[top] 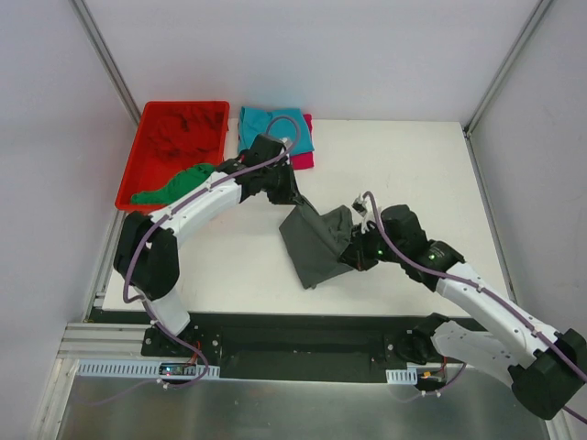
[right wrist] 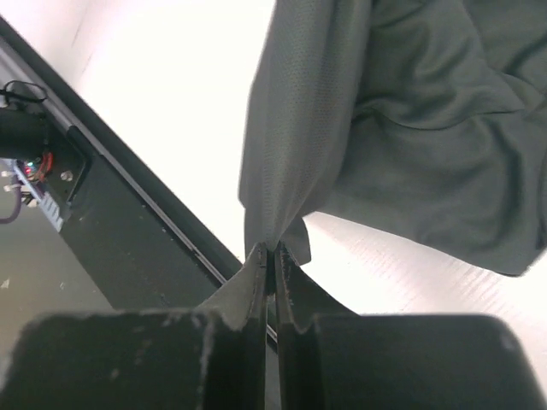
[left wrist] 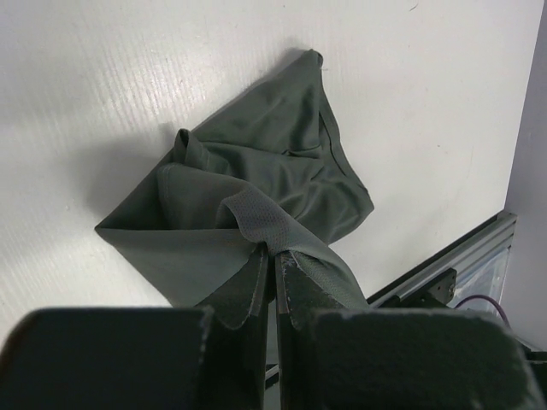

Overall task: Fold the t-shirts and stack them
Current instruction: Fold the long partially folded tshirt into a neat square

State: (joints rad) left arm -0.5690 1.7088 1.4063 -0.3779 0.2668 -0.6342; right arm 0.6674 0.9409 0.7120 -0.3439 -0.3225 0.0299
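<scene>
Left gripper [left wrist: 275, 256]: clenched on a raised fold of the dark grey t-shirt [top: 316, 243], with cloth pinched between both fingers. Right gripper [right wrist: 272, 252]: clamped on another edge of the same shirt, which hangs taut above my fingertips. The rest of the shirt lies crumpled mid-table, toward the near edge.

Room: the white table [top: 413, 174] is bare to the right of the shirt and behind it. Both wrist views show the near table edge and the metal rail close beside the shirt. The far-left corner is occupied by the red bin [top: 128, 188], and the teal t-shirt [top: 266, 128] sits just right of it.

Hard to see: the magenta t-shirt [top: 305, 156] shows only as a strip under the teal one. The red t-shirt [top: 183, 128] barely separates from the bin walls. The green t-shirt [top: 174, 186] drapes over the bin's near rim. From above, my left wrist leaves its own fingertips in view.
</scene>
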